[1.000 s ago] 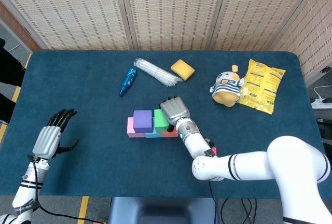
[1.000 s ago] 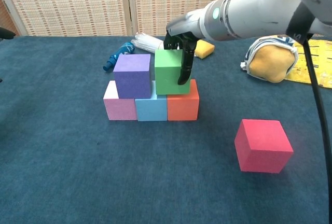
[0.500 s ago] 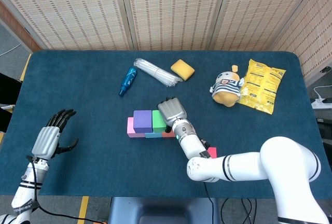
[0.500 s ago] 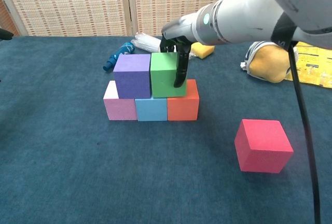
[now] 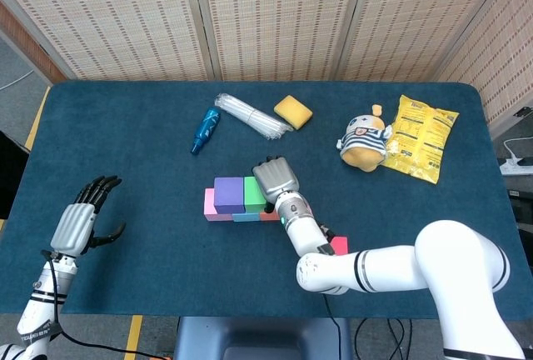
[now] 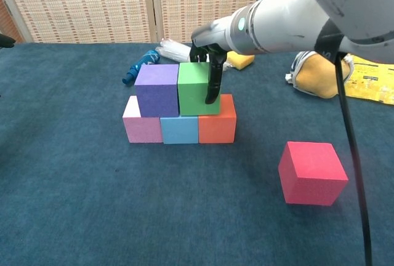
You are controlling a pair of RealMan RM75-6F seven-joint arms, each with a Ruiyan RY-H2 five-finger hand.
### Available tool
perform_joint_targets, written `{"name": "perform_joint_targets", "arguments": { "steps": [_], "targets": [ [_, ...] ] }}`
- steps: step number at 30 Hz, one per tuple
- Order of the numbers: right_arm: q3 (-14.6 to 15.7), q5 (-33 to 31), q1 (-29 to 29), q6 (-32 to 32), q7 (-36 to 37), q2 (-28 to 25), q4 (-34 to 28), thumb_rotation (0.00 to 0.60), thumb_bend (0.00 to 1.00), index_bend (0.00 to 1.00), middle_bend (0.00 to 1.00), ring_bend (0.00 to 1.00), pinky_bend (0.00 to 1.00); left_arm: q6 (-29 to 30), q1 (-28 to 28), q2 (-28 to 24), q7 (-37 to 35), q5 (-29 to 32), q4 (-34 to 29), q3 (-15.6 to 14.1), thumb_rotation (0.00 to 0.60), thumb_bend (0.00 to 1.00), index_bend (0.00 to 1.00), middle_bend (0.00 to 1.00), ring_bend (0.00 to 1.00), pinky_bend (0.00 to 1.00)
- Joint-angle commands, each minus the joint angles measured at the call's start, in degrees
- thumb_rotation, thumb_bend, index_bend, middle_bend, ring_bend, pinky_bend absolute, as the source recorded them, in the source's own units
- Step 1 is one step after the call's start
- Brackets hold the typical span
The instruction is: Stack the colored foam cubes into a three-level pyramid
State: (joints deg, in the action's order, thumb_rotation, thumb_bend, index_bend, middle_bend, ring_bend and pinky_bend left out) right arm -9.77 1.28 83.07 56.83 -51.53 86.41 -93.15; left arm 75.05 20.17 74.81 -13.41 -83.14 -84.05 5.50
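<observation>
Pink (image 6: 142,127), light blue (image 6: 180,130) and orange (image 6: 217,127) cubes form a row on the blue table (image 6: 74,204). On top of them a purple cube (image 6: 157,89) and a green cube (image 6: 196,88) sit side by side, touching. My right hand (image 6: 208,50) reaches to the green cube from the right and grips it, one finger (image 6: 213,81) lying down its right front face. From the head view the right hand (image 5: 275,180) covers the green cube's (image 5: 255,194) right side. A red cube (image 6: 311,173) lies alone at the front right. My left hand (image 5: 81,222) hovers open at the front left.
At the back lie a blue bottle (image 5: 204,130), a bundle of clear plastic tubes (image 5: 250,115) and a yellow sponge (image 5: 293,111). A plush toy (image 5: 364,143) and a yellow snack bag (image 5: 425,147) are at the back right.
My right hand has slid the green cube left until it touches the purple cube on the second level. The left hand has not moved.
</observation>
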Motion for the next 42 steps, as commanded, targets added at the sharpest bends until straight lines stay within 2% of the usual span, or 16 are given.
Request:
{"name": "perform_joint_targets", "arguments": {
  "steps": [1, 30, 33, 38, 42],
  "targets": [
    [-0.2, -0.1, 0.0, 0.1, -0.2, 0.2, 0.1, 0.6, 0.24, 0.56, 0.38, 0.28, 0.33, 0.0, 0.0, 0.0, -0.1, -0.1, 0.1, 0.0, 0.6, 0.33, 0.11, 0.07, 0.0, 0.1],
    [-2.0, -1.5, -0.5, 2.1, -4.2, 2.4, 0.7, 0.6, 0.24, 0.53, 0.38, 0.28, 0.32, -0.1, -0.4, 0.4, -1.6, -0.4, 1.0, 0.0, 0.6, 0.33, 0.11, 0.06, 0.0, 0.1],
    [-2.0, -1.7, -0.6, 2.2, -4.8, 2.6, 0.9, 0.6, 0.24, 0.48, 0.38, 0.28, 0.31, -0.1, -0.5, 0.4, -1.8, -0.4, 1.1, 0.0, 0.6, 0.33, 0.11, 0.06, 0.0, 0.1],
    [-2.2, -1.8, -0.8, 2.5, -5.3, 2.5, 0.5, 0.6, 0.24, 0.31, 0.38, 0.25, 0.28, -0.1, -0.4, 0.5, -2.1, -0.6, 1.2, 0.0, 0.6, 0.33, 0.1, 0.06, 0.0, 0.1],
    [-2.4, -1.7, -1.0, 2.8, -5.6, 2.3, -0.2, 0.6, 0.24, 0.22, 0.37, 0.24, 0.28, -0.1, -0.3, 0.6, -2.2, -0.8, 1.3, 0.1, 0.6, 0.33, 0.1, 0.05, 0.0, 0.1]
  ]
}}
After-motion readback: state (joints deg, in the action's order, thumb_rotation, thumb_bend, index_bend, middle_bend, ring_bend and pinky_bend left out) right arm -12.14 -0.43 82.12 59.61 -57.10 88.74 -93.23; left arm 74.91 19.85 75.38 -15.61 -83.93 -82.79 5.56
